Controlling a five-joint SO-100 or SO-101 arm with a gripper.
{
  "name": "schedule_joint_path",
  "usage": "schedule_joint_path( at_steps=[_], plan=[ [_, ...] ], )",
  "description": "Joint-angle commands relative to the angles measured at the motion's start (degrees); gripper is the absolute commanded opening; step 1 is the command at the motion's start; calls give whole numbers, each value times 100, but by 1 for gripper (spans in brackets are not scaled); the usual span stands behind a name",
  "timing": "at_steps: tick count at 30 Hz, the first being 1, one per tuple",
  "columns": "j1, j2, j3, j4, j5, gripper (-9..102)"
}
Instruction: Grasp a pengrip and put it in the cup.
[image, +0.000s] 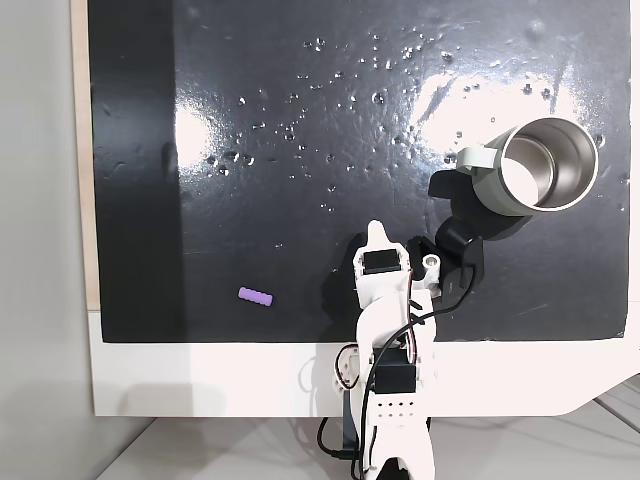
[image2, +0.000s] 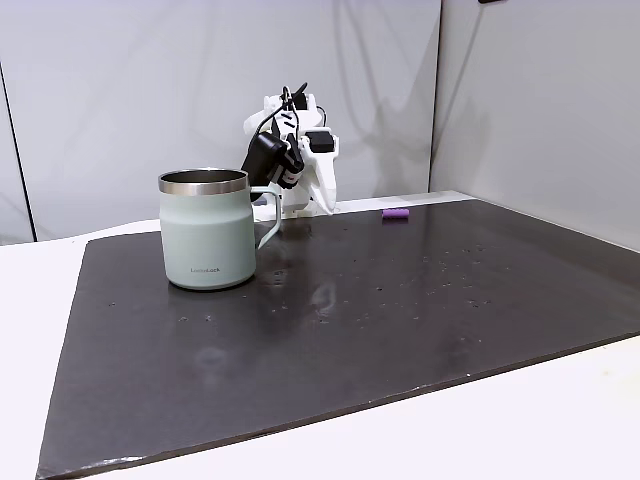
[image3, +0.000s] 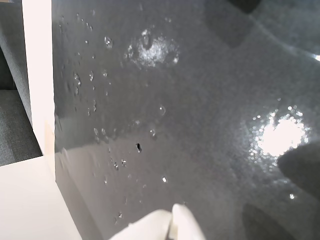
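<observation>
Pengrip (image: 255, 296) lying loose on dark mat (image: 250, 80), left of arm in a fixed view, well apart from jaws. Gripper (image: 374, 233) tips together, empty. Cup (image: 540, 165) upright, far right.

In a fixed view, the small purple ribbed pengrip (image: 255, 296) lies on the dark glossy mat (image: 300, 120) near its lower edge, left of the white arm, well apart from the steel-lined grey-green handled cup (image: 535, 165) standing on the mat at right.
</observation>
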Motion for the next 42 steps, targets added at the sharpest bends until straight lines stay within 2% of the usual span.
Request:
schedule_joint_path(
  at_steps=[1, 24, 27, 33, 42],
  plan=[
    [-229, 35, -35, -158, -308, 0],
    [-202, 35, -35, -158, -246, 0],
    [132, 35, -35, -185, 9, 0],
    [9, 9, -149, 26, -826, 0],
    [-879, -1916, -1213, -62, -1081, 0]
  ],
)
